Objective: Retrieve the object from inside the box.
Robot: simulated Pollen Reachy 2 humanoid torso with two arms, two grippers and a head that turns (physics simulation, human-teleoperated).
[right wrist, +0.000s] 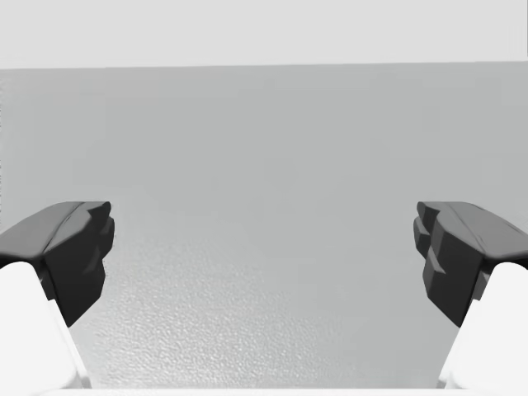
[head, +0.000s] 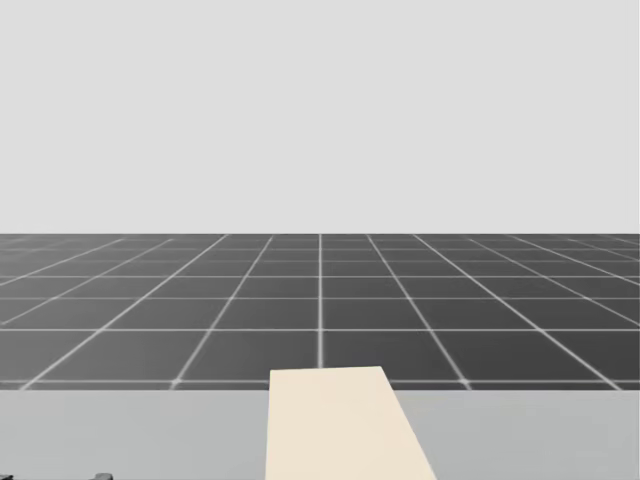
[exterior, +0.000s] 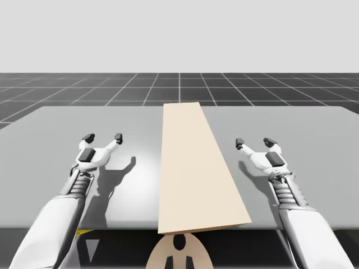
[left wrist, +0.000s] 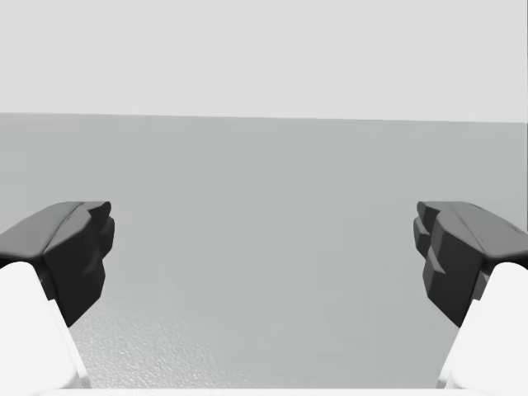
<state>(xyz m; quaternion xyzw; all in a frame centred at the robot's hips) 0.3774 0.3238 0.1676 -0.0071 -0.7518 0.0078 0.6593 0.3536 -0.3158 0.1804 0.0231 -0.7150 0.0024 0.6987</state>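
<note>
On the grey tabletop [exterior: 67, 120], seen from above, a long flat-topped beige box [exterior: 196, 168] runs six to twelve o'clock. The robot's left gripper [exterior: 103, 137] at nine and right gripper [exterior: 254, 142] at three gape wide, empty. The head view cuts the box off. Both wrist views look across bare table. The object is hidden inside; I'd open the box's top first.

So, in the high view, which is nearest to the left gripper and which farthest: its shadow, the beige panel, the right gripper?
1. The shadow, just beside the left gripper, toward the middle.
2. The beige panel, in the middle.
3. The right gripper, beyond the panel, at the right.
</note>
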